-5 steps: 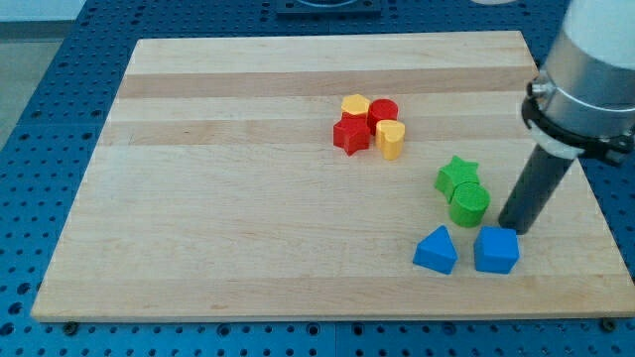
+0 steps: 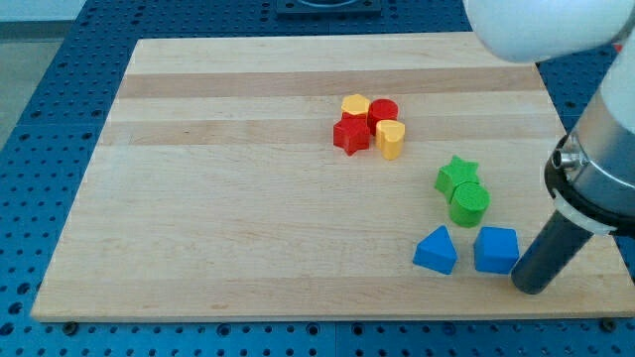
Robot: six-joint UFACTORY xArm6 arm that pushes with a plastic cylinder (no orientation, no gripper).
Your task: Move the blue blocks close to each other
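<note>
Two blue blocks lie near the board's bottom right: a blue triangular block (image 2: 436, 250) and a blue cube-like block (image 2: 496, 250), a small gap apart. My tip (image 2: 530, 286) is at the lower right of the blue cube-like block, touching or almost touching its right side. The dark rod slants up to the right into the grey arm body.
A green star (image 2: 456, 176) and a green cylinder (image 2: 468, 203) sit just above the blue blocks. A cluster of a red star (image 2: 349, 134), red cylinder (image 2: 384, 113), yellow hexagon (image 2: 354, 104) and yellow heart-shaped block (image 2: 390, 139) lies at the board's upper middle. The board's right edge (image 2: 595, 213) is close to my tip.
My tip has moved down and slightly right, from above the blue cube-like block's right corner to its lower right side. The blocks have not visibly moved.
</note>
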